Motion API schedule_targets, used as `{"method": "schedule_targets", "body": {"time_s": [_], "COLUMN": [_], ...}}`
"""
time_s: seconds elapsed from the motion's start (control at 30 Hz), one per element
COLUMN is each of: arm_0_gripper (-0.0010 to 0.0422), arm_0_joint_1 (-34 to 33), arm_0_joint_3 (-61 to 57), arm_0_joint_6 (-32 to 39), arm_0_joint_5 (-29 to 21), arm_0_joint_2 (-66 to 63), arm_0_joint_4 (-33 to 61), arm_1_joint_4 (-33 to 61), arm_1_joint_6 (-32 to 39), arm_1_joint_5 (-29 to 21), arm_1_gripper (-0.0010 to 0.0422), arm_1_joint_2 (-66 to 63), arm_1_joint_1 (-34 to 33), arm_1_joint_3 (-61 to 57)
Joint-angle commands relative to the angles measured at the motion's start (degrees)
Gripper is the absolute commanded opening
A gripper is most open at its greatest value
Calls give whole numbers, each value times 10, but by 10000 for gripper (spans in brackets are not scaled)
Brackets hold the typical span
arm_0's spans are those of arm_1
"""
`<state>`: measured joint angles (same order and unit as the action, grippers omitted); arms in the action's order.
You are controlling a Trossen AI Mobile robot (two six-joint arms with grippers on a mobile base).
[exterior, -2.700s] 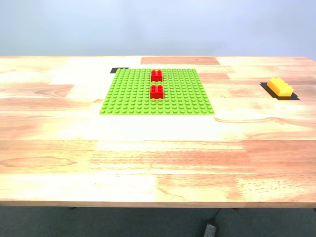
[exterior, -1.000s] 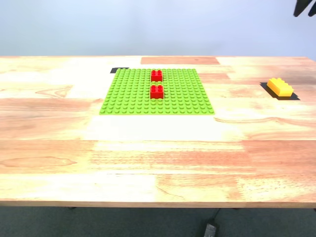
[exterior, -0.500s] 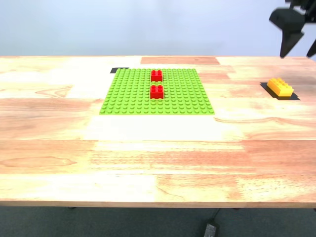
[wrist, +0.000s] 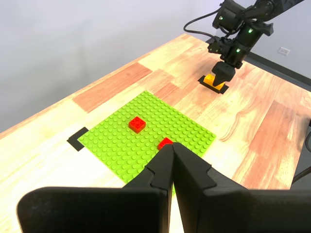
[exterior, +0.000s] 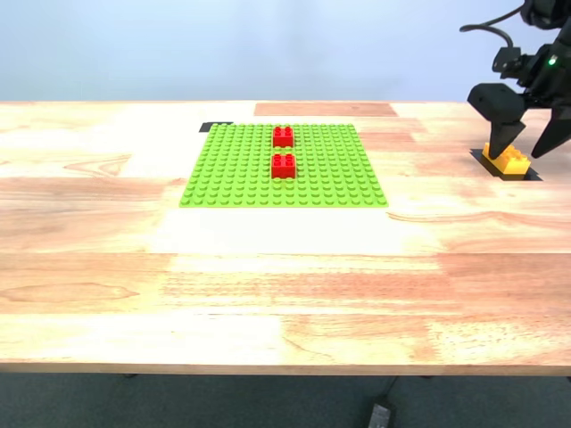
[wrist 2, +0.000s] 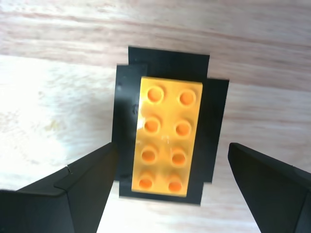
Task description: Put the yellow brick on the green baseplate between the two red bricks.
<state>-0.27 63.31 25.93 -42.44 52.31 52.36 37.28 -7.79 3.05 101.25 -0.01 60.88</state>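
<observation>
The yellow brick [exterior: 508, 160] lies on a black tape patch [wrist 2: 214, 116] at the exterior view's right. My second gripper [exterior: 526, 141] is open and low over it, one finger on each side; in the second wrist view the brick [wrist 2: 165, 133] sits between the two fingers [wrist 2: 82, 187], untouched. The green baseplate [exterior: 232, 169] lies at mid-table with two red bricks [exterior: 283, 135] [exterior: 284, 165] a small gap apart. My first gripper [wrist: 171, 148] is shut and empty, high above the baseplate [wrist: 116, 138], and is out of the exterior view.
A wooden table [exterior: 268, 285] with wide bare room in front of the baseplate. A black tape corner [exterior: 214, 127] marks the baseplate's far corner. The second arm [wrist: 238, 34] and its cable show in the first wrist view. A dark object [exterior: 379, 415] lies on the floor.
My second arm has come down from the exterior view's top right and now straddles the yellow brick. The bricks and baseplate have not moved.
</observation>
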Motion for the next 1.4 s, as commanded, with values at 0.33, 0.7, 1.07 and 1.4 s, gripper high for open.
{"method": "schedule_targets", "body": {"time_s": [0.33, 0.7, 1.07, 1.4], "arm_0_gripper": [0, 0, 0, 0], "arm_0_joint_1": [0, 0, 0, 0], "arm_0_joint_3": [-1, 1, 0, -1], "arm_0_joint_6": [0, 0, 0, -1], "arm_0_joint_5": [0, 0, 0, 0], "arm_0_joint_2": [0, 0, 0, 0], "arm_0_joint_4": [-4, -10, -13, -18], "arm_1_joint_4": [-17, -40, 0, 74], "arm_1_joint_6": [11, 13, -11, -108], "arm_1_joint_5": [3, 1, 33, 95], "arm_1_gripper": [312, 153, -4, 6], "arm_1_joint_2": [52, 41, 13, -50], "arm_1_joint_1": [10, 14, 15, 93], "arm_1_joint_3": [28, 7, 52, 175]}}
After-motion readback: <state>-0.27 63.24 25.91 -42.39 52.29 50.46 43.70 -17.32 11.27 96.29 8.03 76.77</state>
